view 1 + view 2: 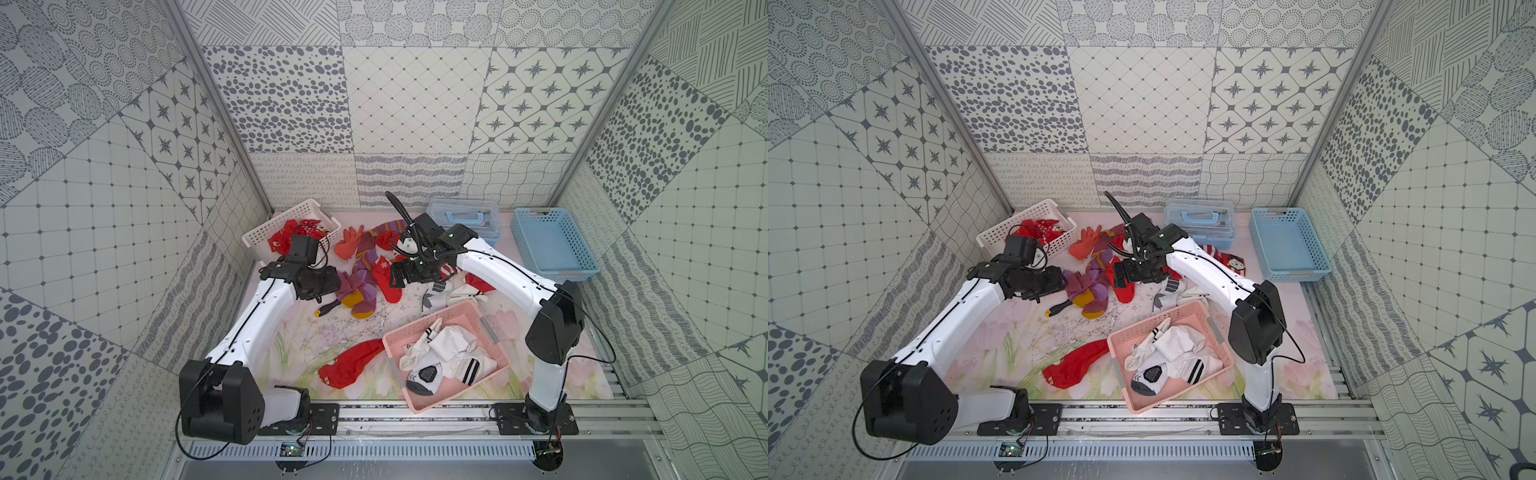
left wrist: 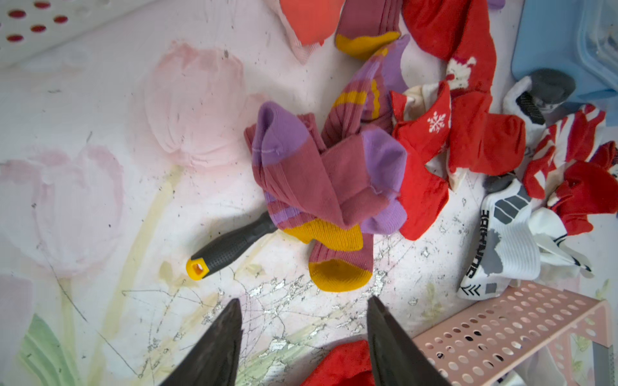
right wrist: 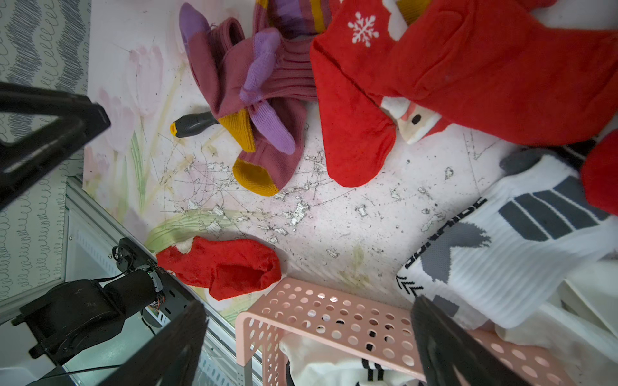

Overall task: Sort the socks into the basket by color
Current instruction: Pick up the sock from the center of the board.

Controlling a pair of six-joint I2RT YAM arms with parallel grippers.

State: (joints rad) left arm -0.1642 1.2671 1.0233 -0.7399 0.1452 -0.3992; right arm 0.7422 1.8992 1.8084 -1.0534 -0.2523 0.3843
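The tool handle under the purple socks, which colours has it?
Black handle with a yellow end, best in the left wrist view.

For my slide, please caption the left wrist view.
Open left gripper above purple socks covering a screwdriver.

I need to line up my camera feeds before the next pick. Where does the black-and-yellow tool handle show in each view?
Both top views: the tool handle lies on the mat just ahead of the left arm's wrist, its far end under the purple socks.
Left wrist: handle near centre, running under the purple socks.
Right wrist: handle beside the purple socks.
Shared landmark: the pink basket.
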